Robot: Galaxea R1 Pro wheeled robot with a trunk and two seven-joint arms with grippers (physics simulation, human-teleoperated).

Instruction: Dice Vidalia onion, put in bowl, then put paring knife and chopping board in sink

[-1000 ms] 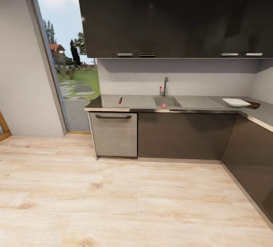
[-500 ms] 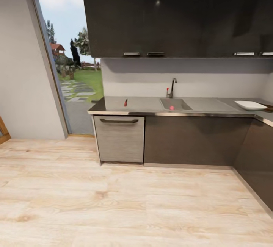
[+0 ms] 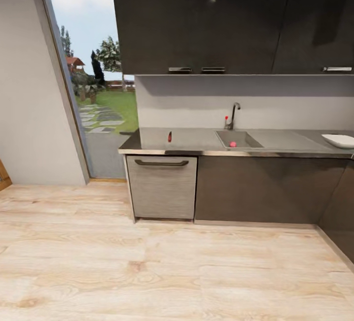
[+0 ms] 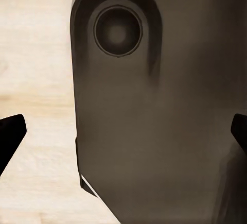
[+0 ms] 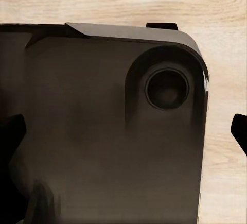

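A: What could go wrong from here?

B: The robot stands well back from the bench (image 3: 196,140), with bare wood floor (image 3: 147,272) between. The onion (image 3: 232,144) sits down in the sink (image 3: 238,139), toward the near side of the basin. My guess is that parking too far left would leave the reach short over the rim, and a small round bulb could roll away from a poor pinch.

A: And the knife?

B: The knife (image 3: 169,137) lies on the bench left of the sink, well apart from it, near the bench's left end. Driving up carelessly could bump the cabinets; the tap (image 3: 232,115) stands at the far side of the basin and could catch an arm coming in high.

A: Anything else around?

B: The bowl (image 3: 339,140) is far to the right on the bench, cut by the picture's edge. I can't see the board. A silver drawer front (image 3: 162,188) sits under the knife, dark wall cupboards (image 3: 221,20) hang above, a glass door (image 3: 91,80) on the left.

A: Grippers?

B: The left gripper (image 4: 123,136) and right gripper (image 5: 126,131) both look spread wide, empty, tips at the frame edges over the robot's dark body (image 4: 154,131).
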